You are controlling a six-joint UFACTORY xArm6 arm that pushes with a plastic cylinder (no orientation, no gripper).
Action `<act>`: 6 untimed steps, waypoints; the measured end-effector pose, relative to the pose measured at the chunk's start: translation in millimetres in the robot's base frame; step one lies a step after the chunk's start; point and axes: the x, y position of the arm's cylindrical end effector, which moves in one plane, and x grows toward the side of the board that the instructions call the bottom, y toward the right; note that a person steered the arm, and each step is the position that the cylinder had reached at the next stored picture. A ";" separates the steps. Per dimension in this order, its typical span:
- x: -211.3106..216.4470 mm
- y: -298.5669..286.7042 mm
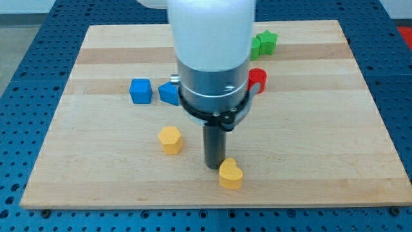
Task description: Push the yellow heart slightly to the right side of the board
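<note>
My tip [215, 167] comes down near the view's bottom centre of the wooden board [322, 129], a bare dark rod carrying nothing, and it stands just behind the yellow heart [230, 174], at the heart's upper left edge; the two look to be touching, though the heart hides the very end of the rod, so I cannot be sure of contact. The heart sits low on the board, a little to the right of the middle and close to the bottom edge. To the view's left of the rod, and slightly higher, lies a yellow block [170, 139] of roughly hexagonal shape, apart from both tip and heart. Further up, left of the arm's grey collar, a blue cube [140, 91] stands beside a second blue block [170, 93], which is partly hidden by the arm, so its shape is unclear. On the arm's other side a red block [257, 80] peeks out, rounded in outline and half covered. Above it, near the board's top edge, sits a green star-like block [264, 43].
</note>
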 end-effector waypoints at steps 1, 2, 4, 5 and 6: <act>0.0 -11.1; 5.6 -25.8; 18.8 5.0; 18.8 40.5; 18.8 45.1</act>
